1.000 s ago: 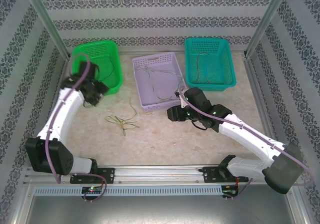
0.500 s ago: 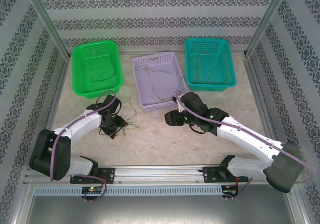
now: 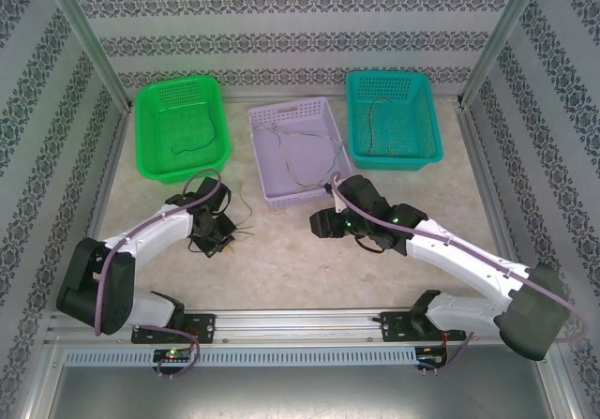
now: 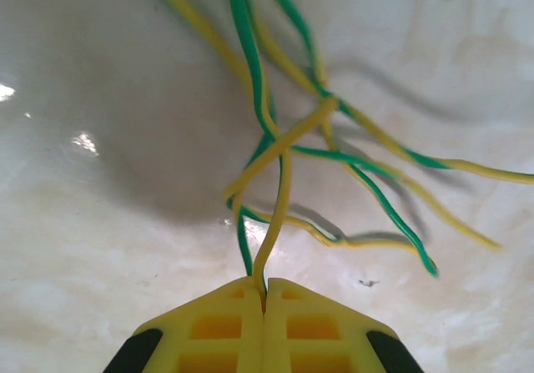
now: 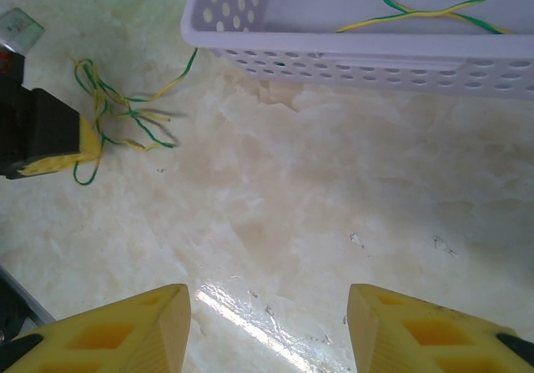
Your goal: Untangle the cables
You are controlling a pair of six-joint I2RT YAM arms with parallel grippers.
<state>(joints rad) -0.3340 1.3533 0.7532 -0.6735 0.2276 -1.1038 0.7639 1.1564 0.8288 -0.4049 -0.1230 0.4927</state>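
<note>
A tangle of thin yellow and green cables [image 3: 240, 228] lies on the marble table in front of the lilac basket [image 3: 272, 194]. My left gripper [image 3: 216, 238] is down at the tangle's left end. In the left wrist view its yellow jaws [image 4: 264, 285] are pressed shut on a yellow and a green strand, while the rest of the cables [image 4: 288, 135] fan out ahead. My right gripper [image 3: 322, 221] hovers low over bare table to the right, open and holding nothing [image 5: 267, 323]. Its view shows the tangle [image 5: 117, 110] and the left gripper's fingers [image 5: 83, 143] at far left.
More cables lie in the lilac basket [image 5: 275, 43]. The green basket [image 3: 150, 161] at back left holds a dark wire [image 3: 192, 144], and the teal basket [image 3: 427, 157] at back right holds another [image 3: 373, 124]. Patterned walls close in the sides and back.
My left arm swung from the green basket down to the tangle on the table and its jaws closed on the strands. The right arm barely moved.
</note>
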